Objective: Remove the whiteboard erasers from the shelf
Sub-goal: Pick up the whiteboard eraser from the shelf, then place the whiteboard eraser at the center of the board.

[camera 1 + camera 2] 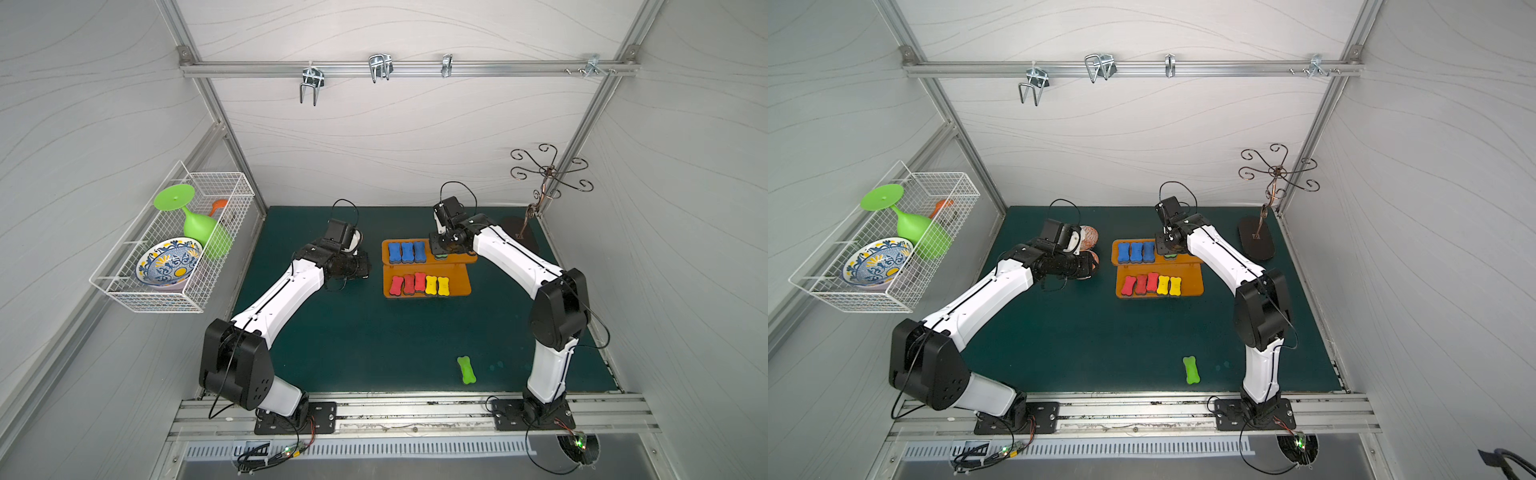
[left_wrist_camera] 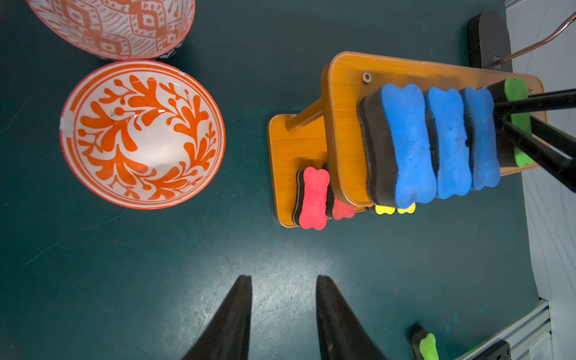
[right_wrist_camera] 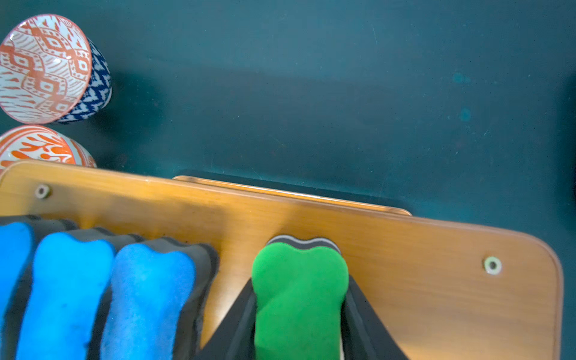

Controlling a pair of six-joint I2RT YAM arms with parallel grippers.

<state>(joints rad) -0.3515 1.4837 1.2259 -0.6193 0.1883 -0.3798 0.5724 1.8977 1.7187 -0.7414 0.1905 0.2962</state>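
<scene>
Now, right end effector point(image 3: 300, 280) gripping green eraser point(image 3: 299, 311)

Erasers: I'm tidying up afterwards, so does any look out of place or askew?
Yes. One green eraser lies alone on the mat near the front edge, off the shelf. On the lower tier, the red erasers sit staggered and tilted, unlike the straight yellow pair.

Gray walls point(image 1: 374, 145), dk-green mat point(image 1: 374, 340)

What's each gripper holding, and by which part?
The right gripper clamps the green eraser by its long sides, on the shelf's top board; left gripper holds nothing.
</scene>
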